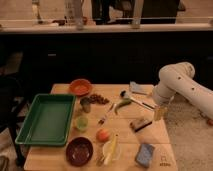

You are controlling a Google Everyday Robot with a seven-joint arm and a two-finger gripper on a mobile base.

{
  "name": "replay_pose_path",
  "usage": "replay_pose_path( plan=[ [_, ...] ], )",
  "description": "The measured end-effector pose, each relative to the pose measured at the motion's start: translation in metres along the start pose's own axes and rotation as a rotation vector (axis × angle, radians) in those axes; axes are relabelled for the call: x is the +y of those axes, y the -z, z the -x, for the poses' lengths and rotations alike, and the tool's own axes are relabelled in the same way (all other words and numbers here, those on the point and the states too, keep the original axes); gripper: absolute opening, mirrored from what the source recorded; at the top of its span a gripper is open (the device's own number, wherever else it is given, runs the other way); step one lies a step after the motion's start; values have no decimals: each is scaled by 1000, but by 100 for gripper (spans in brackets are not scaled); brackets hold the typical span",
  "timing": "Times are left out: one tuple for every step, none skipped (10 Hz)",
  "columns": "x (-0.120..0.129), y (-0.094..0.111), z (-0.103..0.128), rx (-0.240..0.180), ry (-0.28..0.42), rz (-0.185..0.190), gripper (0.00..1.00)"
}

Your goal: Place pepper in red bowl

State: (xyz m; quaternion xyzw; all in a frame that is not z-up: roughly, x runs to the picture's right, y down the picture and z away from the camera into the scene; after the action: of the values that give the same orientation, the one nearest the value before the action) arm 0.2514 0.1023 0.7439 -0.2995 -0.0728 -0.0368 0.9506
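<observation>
Currently the gripper (159, 113) hangs off the white arm at the worktop's (60, 159) right edge, just above and right of the brush (141, 124). Can't tell its grasp state. Pepper (122, 103) lies flat mid-worktop, well apart from the gripper, with the fork (106, 115) just to its left. Red bowl (80, 86) sits at the far left corner, behind the green tray (47, 117), apart from the pepper.

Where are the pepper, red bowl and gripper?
pepper (122, 104): camera view, mid-body.
red bowl (80, 87): camera view, bare inside.
gripper (160, 114): camera view, its tip, at the table (127, 142) right edge.
</observation>
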Motion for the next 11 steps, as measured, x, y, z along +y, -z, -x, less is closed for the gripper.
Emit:
replay_pose_path(
  plan=[
    [-1,-3,2,-7,2,-7,80],
    [-5,-15,8,-39,12,-41,80],
    [-9,-21,13,-55,27,-53,80],
    [-14,-25,19,-67,45,-61,80],
    [-21,-29,28,-82,70,-70,80],
    [-27,-33,36,-94,90,-76,80],
    [-33,-35,45,-103,111,-84,80],
    [-33,-35,43,-100,109,-84,80],
    [-32,-34,42,-100,106,-85,80],
    [-33,-35,44,-101,109,-84,80],
    [-33,-35,45,-102,111,-84,80]
  ],
)
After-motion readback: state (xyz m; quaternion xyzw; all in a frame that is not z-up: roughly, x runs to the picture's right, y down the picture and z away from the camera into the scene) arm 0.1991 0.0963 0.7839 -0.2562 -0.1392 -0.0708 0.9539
